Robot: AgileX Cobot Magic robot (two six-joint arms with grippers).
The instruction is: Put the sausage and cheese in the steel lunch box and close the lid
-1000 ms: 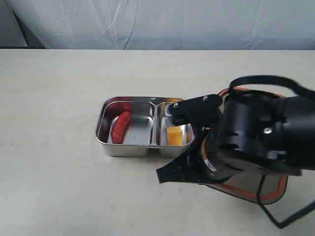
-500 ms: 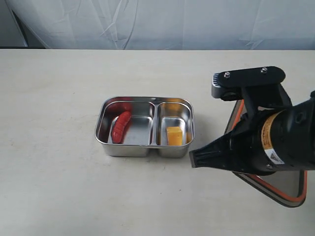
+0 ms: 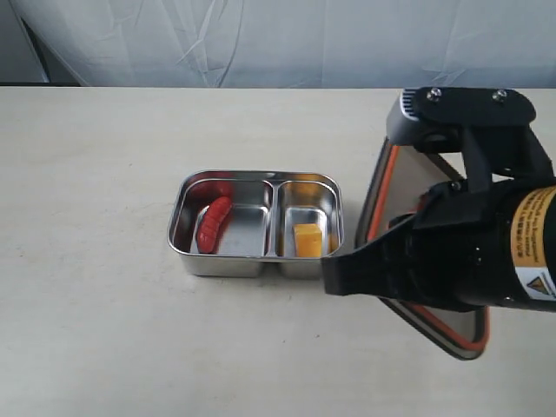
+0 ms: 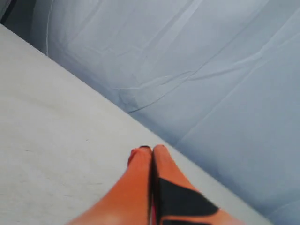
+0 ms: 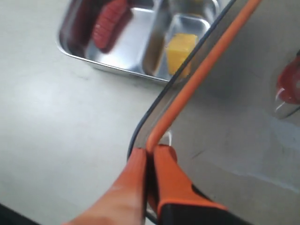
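Note:
The steel lunch box (image 3: 233, 262) sits open at mid-table. The red sausage (image 3: 213, 222) lies in its larger compartment and the yellow cheese (image 3: 307, 240) in the smaller one. The dark lid (image 3: 415, 182) is off the table, tipped up steeply just right of the box, its orange seal facing the box. My right gripper (image 5: 150, 152) is shut on the lid's rim (image 5: 161, 123); past the lid's edge I see the cheese (image 5: 179, 52) and beside it the sausage (image 5: 108, 23). My left gripper (image 4: 152, 149) is shut and holds nothing, above bare table.
My bulky black right arm (image 3: 469, 252) covers the table's right side and hides the lid's middle. The beige table (image 3: 104, 156) stretches left of and in front of the box. A pale cloth backdrop (image 3: 278, 39) closes off the far edge.
My right arm has pulled back to the right from over the box and risen. The lid has come up off the table with it and now stands much steeper.

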